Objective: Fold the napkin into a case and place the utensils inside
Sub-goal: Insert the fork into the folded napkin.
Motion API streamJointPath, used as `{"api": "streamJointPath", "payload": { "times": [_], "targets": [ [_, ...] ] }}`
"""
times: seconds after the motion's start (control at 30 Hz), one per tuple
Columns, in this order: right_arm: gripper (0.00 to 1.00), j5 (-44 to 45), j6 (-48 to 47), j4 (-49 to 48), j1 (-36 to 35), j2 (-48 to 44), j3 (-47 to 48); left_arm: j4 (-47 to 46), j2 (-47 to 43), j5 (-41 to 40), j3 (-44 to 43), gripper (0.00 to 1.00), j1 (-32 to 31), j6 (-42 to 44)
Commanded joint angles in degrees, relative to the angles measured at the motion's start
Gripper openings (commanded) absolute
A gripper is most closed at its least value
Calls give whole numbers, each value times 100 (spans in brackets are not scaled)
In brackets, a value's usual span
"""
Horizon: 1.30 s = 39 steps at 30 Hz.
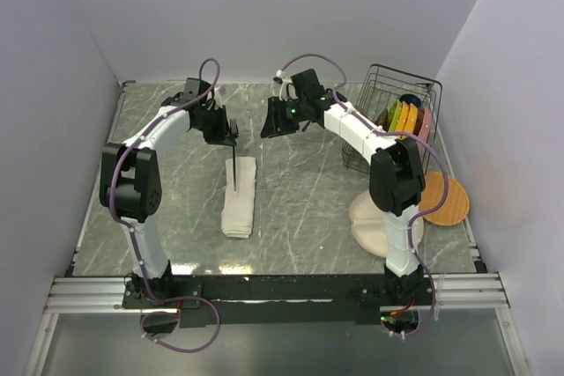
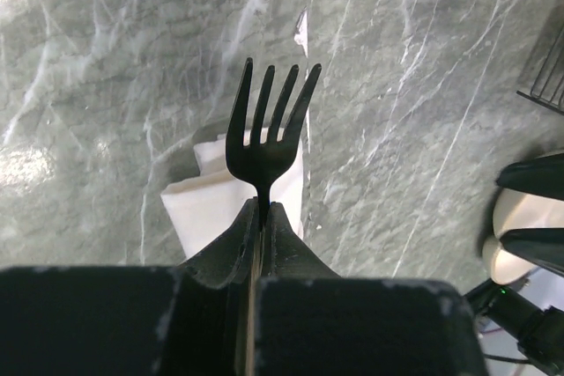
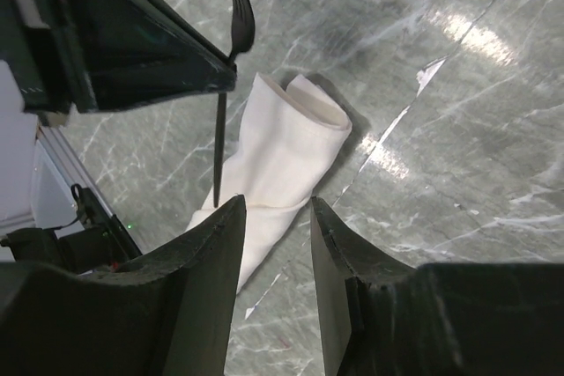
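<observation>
Fork (image 2: 269, 129) hangs handle-down, clenched at its neck by the left gripper (image 2: 264, 209), over the far end of the case (image 1: 240, 200), seemingly aimed to slip inside, while the right gripper (image 3: 275, 209), beyond the case's right side, hovers parted and empty.

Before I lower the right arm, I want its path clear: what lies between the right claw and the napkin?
Only bare table, in the top view; the left claw holds the fork over the napkin.

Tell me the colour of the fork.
The fork is black all over, clearest in the left wrist view.
</observation>
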State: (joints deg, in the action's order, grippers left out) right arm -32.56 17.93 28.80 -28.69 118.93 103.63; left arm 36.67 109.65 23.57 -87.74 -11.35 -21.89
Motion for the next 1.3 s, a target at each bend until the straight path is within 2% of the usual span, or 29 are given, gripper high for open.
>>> {"api": "streamJointPath", "payload": {
  "times": [0.0,0.47,0.87,1.27],
  "targets": [
    [43,65,-62,-14,144,-46,377,-370,-5,-238,12,1,-130,18],
    [44,144,-141,12,232,-142,377,-538,-31,-283,503,1,-209,132],
    [44,171,-176,12,276,-204,307,-432,-496,-55,1127,1,-315,36],
    [44,109,-167,12,276,-213,280,-256,-804,-2,1356,1,-438,-35]
  ]
}}
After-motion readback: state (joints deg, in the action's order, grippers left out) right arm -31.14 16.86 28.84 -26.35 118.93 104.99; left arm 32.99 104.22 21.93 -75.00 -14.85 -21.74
